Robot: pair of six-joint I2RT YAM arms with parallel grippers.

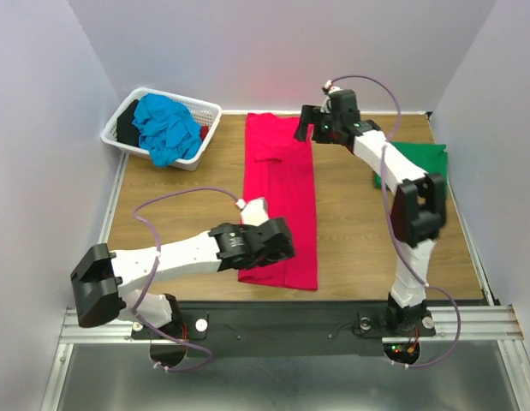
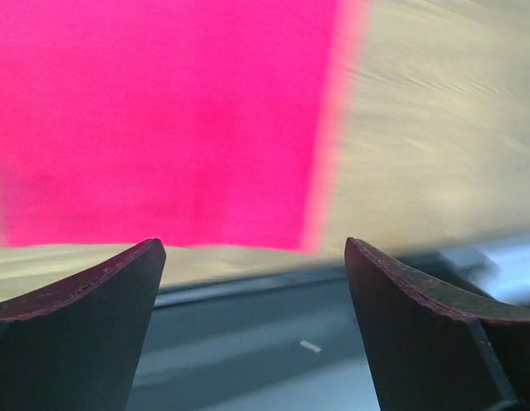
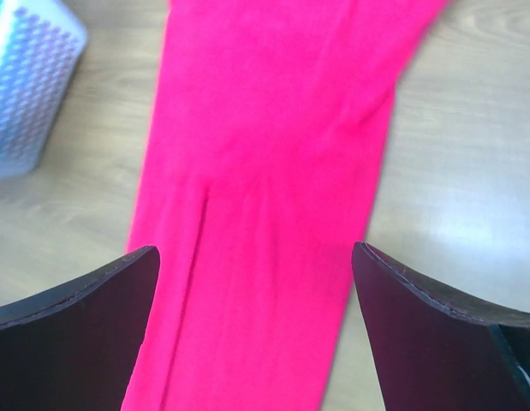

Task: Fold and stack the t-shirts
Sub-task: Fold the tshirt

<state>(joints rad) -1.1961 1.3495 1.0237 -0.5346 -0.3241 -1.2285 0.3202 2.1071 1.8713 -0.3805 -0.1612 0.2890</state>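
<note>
The crimson-pink t-shirt [image 1: 282,193] lies on the table folded into a long narrow strip running from far to near. My left gripper [image 1: 282,244] is open and empty above its near end; the left wrist view shows the shirt's near edge [image 2: 162,120], blurred. My right gripper [image 1: 306,127] is open and empty above the shirt's far end; the right wrist view shows the pink cloth [image 3: 265,214] between the jaws. A green t-shirt [image 1: 417,159] lies folded at the right. A turquoise-blue t-shirt [image 1: 166,127] is bunched in the basket.
The white lattice laundry basket [image 1: 205,110] stands at the far left, with dark and red cloth beside the blue tee; its corner shows in the right wrist view [image 3: 29,81]. Black rail [image 1: 290,321] along the table's near edge. White walls enclose the table.
</note>
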